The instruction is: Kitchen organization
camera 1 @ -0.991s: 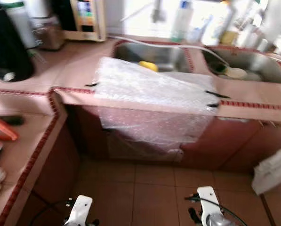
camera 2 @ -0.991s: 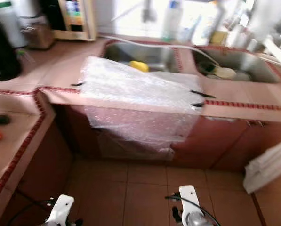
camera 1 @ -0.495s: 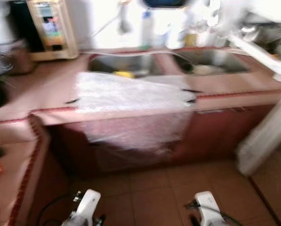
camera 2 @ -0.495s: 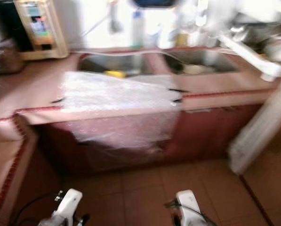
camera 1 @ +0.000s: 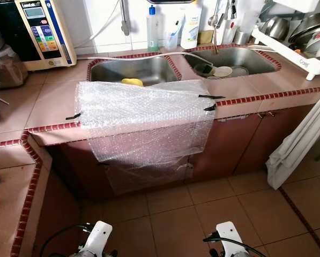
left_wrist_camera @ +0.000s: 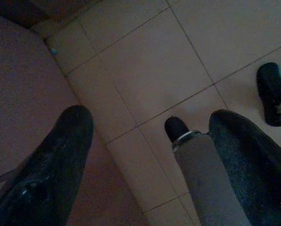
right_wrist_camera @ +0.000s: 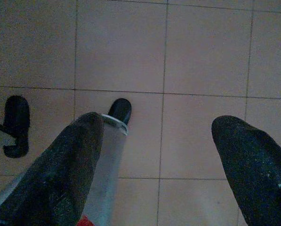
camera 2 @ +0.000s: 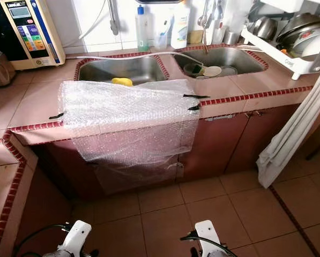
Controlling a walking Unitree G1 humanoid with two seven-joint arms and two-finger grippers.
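A sheet of bubble wrap [camera 1: 143, 110] lies over the pink tiled counter [camera 1: 52, 101] in front of the left sink [camera 1: 133, 69] and hangs down over the cabinet front. Black tape holds it at both ends. A yellow sponge [camera 1: 132, 82] lies in the left sink, and dishes [camera 1: 220, 70] sit in the right sink. Both arms hang low over the floor, the left arm [camera 1: 98, 240] and the right arm [camera 1: 229, 238]. My left gripper [left_wrist_camera: 152, 120] is open over floor tiles with nothing in it. My right gripper [right_wrist_camera: 158, 125] is open and holds nothing.
A water purifier [camera 1: 42, 32] stands at the back left, with bottles [camera 1: 154, 27] behind the sinks. A dish rack [camera 1: 304, 37] with pots sits at the far right, and a white cloth [camera 1: 302, 139] hangs below it. The counter turns a corner along my left [camera 1: 9, 176].
The whole picture has shifted and turned sharp, so the camera moved. Nothing on the counter has moved, and both arms still hang low.
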